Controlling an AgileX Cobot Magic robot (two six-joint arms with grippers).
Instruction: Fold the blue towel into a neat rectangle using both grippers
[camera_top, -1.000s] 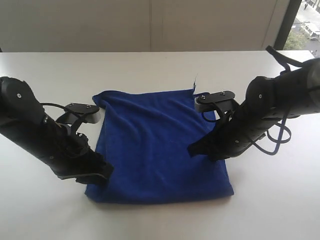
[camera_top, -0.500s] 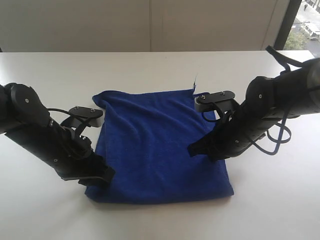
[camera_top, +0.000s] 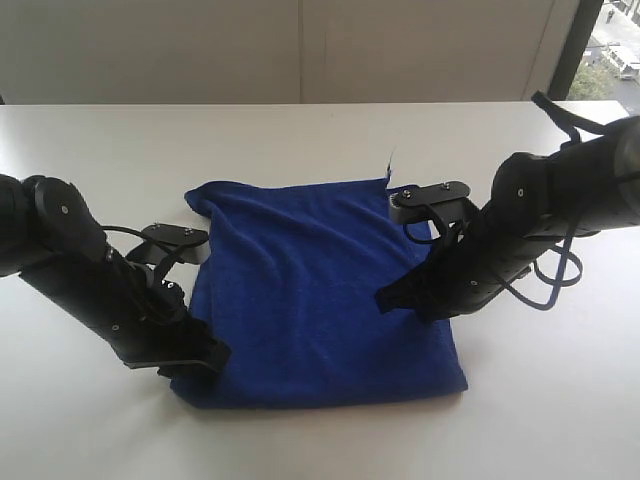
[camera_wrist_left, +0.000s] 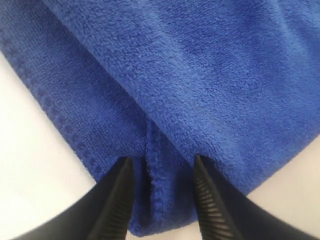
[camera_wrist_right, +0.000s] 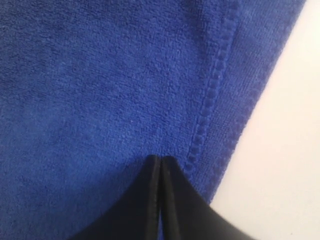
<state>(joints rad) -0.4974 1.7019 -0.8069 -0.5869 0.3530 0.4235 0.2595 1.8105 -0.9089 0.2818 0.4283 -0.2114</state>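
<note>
- Exterior view; count: one blue towel (camera_top: 320, 290), two black arms, two grippers, one white table (camera_top: 300, 140); one small white tag (camera_top: 390, 160) stands up at the towel's far corner, on the right arm's side
- Left gripper (camera_top: 195, 365) is down at one near corner of the towel; the cloth spreads away from it toward the other arm and the far edge of the table
- Right gripper (camera_top: 395, 297) rests on the towel just inside the opposite side edge, about midway along it; most of the cloth lies beyond its tips, toward the left gripper
- Towel lies flat, roughly rectangular, with soft wrinkles; bare table on all sides of it
- Room: pale wall (camera_top: 300, 50) behind the table; a strip of window (camera_top: 615, 50) beyond the right arm, with street and cars outside; black cables (camera_top: 555, 275) loop under the right arm
- Left wrist view; left gripper (camera_wrist_left: 162, 165) is spread apart; two ribbed black fingers (camera_wrist_left: 117, 200), one on each side of a raised stitched fold at the towel (camera_wrist_left: 200, 75) corner; the cloth fills the field ahead of the tips; white table (camera_wrist_left: 30, 165) shows on both outer sides of the fingers
- Right wrist view; right gripper (camera_wrist_right: 161, 162) is clenched, fingers pressed flat together with only a thin seam between; tips touch the towel (camera_wrist_right: 100, 75) just beside its stitched hem (camera_wrist_right: 212, 95); cannot tell whether any cloth is pinched; table (camera_wrist_right: 285, 150) lies past the hem
</note>
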